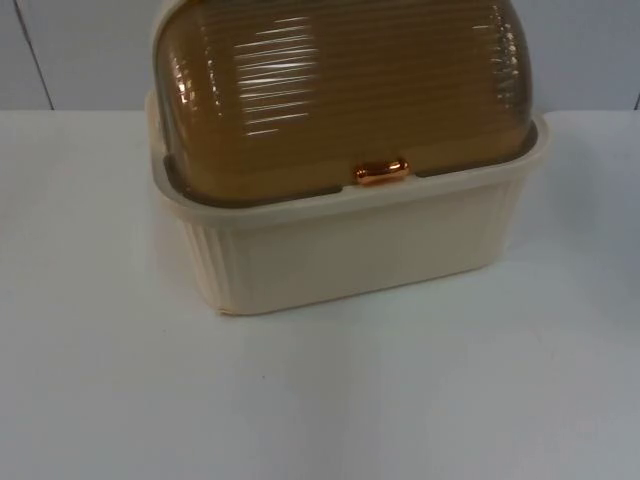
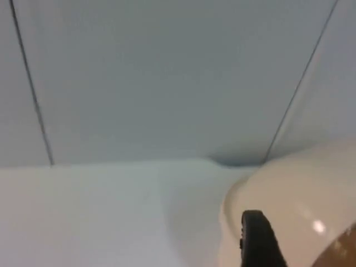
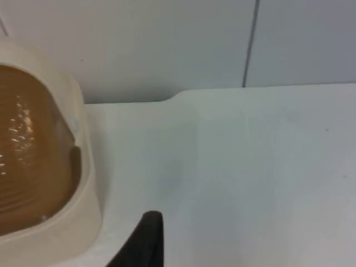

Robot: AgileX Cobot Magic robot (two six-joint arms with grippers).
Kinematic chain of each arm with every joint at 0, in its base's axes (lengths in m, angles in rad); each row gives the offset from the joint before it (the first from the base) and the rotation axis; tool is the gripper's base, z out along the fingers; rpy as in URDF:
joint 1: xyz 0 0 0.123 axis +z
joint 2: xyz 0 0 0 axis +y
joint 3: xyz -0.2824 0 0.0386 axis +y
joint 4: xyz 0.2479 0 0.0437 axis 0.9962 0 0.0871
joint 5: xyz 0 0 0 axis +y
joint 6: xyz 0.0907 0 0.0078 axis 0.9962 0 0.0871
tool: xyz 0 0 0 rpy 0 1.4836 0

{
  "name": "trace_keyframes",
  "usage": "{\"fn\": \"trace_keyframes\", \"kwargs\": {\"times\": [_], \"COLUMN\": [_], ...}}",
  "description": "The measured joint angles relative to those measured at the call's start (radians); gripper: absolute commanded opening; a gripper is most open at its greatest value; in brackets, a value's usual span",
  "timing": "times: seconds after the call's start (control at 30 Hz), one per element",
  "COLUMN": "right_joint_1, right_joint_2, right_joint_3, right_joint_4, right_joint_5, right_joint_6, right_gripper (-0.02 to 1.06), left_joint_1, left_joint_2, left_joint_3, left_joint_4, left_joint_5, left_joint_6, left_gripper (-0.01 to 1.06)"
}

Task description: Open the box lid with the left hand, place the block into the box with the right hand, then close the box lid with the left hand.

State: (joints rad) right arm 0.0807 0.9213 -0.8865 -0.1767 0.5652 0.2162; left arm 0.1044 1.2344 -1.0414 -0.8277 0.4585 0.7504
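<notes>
A cream box [image 1: 350,250] with ribbed walls is standing on the white counter [image 1: 400,400], toward its far side in front of the grey partition wall [image 1: 590,50]. Its amber, ridged, domed lid [image 1: 340,90] is sitting closed over the box, with the copper-coloured handle [image 1: 381,172] lying at the lid's near edge, just above the box's near rim. In the left wrist view, the left hand [image 2: 258,239] is showing a single black fingertip hanging beside the cream end of the box [image 2: 300,206], apparently close to it, though touch cannot be judged; how far this hand is open cannot be told. In the right wrist view, the right hand [image 3: 146,242] is likewise showing one black fingertip over bare counter [image 3: 250,178], just beside the box's other end [image 3: 78,183], where the lid [image 3: 28,150] is gleaming; its opening cannot be told either.
</notes>
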Motion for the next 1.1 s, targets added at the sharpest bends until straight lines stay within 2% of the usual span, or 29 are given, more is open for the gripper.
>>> {"fn": "trace_keyframes", "kwargs": {"times": [0.03, 0.2, 0.4, 0.5, 0.53, 0.67, 0.7, 0.83, 0.87, 1.03, 1.1], "right_joint_1": [0.000, 0.000, 0.000, 0.000, 0.000, 0.000, 0.000, 0.000, 0.000, 0.000, 0.000], "right_joint_2": [-0.016, -0.117, -0.334, -0.467, -0.467, -0.617, -0.617, -0.712, -0.737, -0.762, -0.762], "right_joint_3": [0.000, 0.023, 0.041, 0.043, 0.043, 0.019, 0.019, -0.057, -0.111, -0.280, -0.291], "right_joint_4": [-0.013, -0.041, -0.073, -0.077, -0.077, -0.074, -0.074, -0.069, -0.069, -0.034, -0.023], "right_joint_5": [0.020, 0.087, 0.175, 0.210, 0.210, 0.344, 0.344, 0.407, 0.433, 0.487, 0.488], "right_joint_6": [0.008, 0.013, 0.013, 0.013, 0.013, -0.002, -0.002, -0.031, -0.061, -0.146, -0.158], "right_gripper": [1.05, 1.05, 1.05, 1.05, 1.05, 1.05, 1.05, 1.05, 1.05, 1.05, 1.05], "left_joint_1": [0.000, 0.000, -0.017, -0.019, -0.019, -0.019, -0.019, -0.019, -0.019, -0.019, -0.023], "left_joint_2": [-0.019, -0.162, -0.376, -0.553, -0.553, -0.775, -0.775, -0.904, -0.942, -1.063, -1.079], "left_joint_3": [0.010, 0.074, 0.186, 0.202, 0.202, 0.202, 0.202, 0.199, 0.189, 0.064, 0.034], "left_joint_4": [0.071, 0.214, 0.257, 0.320, 0.320, 0.435, 0.435, 0.467, 0.480, 0.627, 0.641], "left_joint_5": [0.003, 0.007, 0.054, 0.081, 0.081, 0.133, 0.133, 0.186, 0.205, 0.263, 0.263], "left_joint_6": [-0.063, -0.170, -0.206, -0.264, -0.264, -0.386, -0.386, -0.410, -0.418, -0.479, -0.484], "left_gripper": [0.43, 0.43, 0.43, 0.43, 0.43, 0.43, 0.43, 0.43, 0.43, 0.43, 0.43]}}
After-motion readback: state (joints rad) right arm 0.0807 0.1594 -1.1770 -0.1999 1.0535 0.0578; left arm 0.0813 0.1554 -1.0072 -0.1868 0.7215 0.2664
